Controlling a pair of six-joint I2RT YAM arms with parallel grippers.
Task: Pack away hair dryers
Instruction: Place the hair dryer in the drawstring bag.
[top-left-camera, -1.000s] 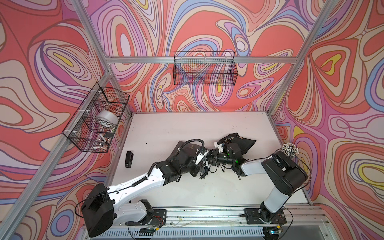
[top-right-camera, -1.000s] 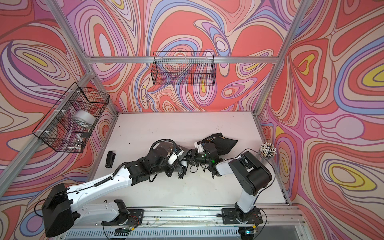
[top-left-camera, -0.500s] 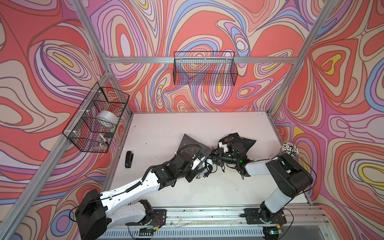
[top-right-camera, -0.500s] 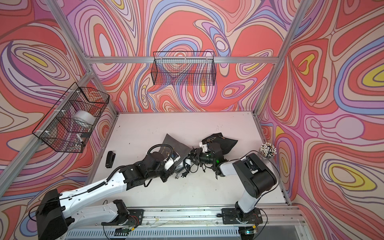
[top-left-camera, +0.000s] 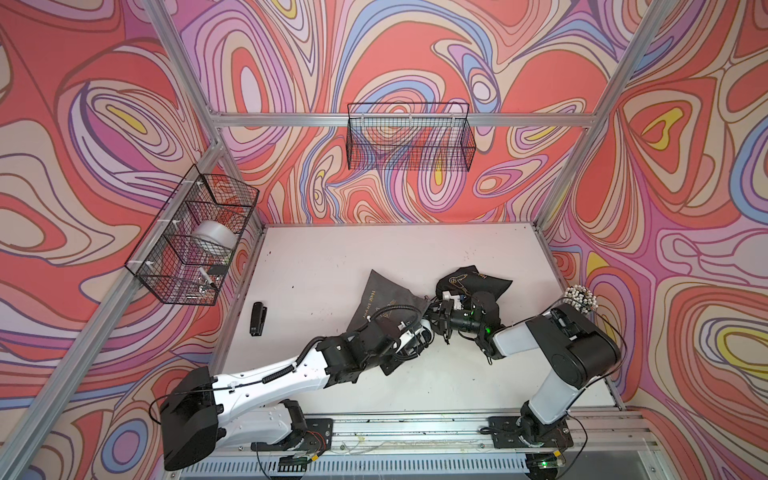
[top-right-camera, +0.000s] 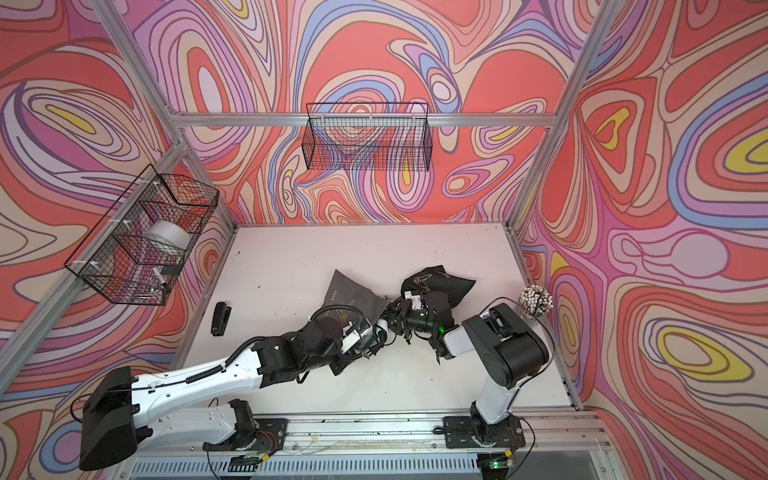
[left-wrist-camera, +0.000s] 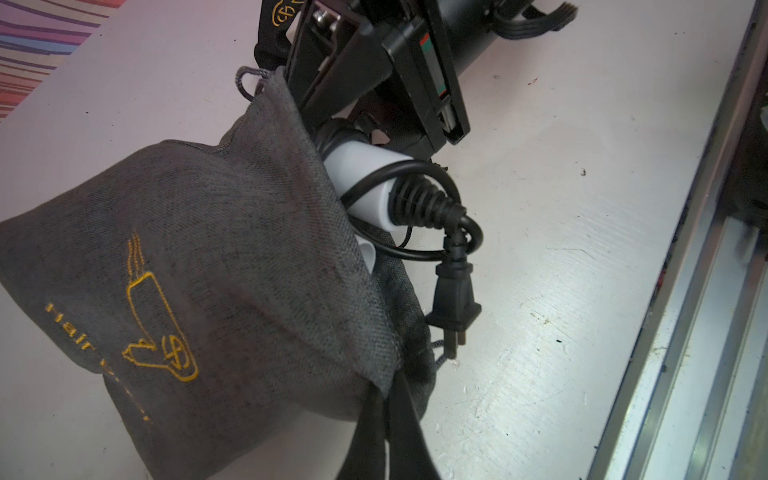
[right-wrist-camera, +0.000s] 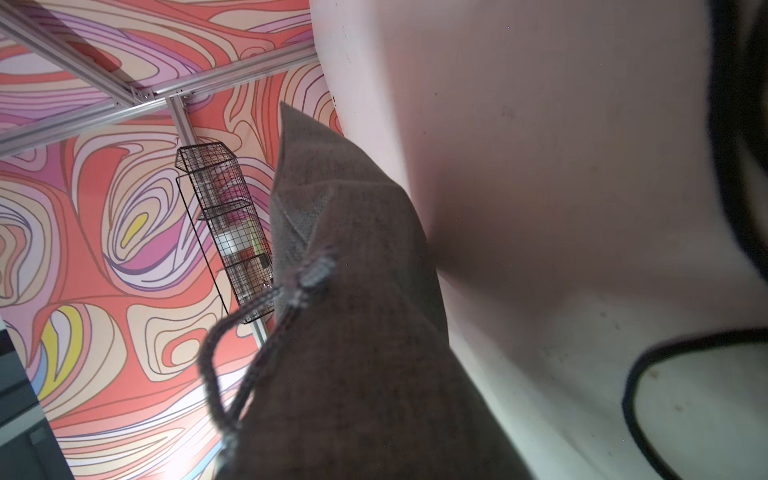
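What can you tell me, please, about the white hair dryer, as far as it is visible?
The white hair dryer sits mostly inside the grey pouch, which the two grippers hold up by its mouth. Only one smooth, glossy white plastic end pokes out of the pouch mouth, tilted. A ribbed black strain relief leaves that end. Its black cord loops around the white part, and the plug hangs in the air at the pouch mouth.
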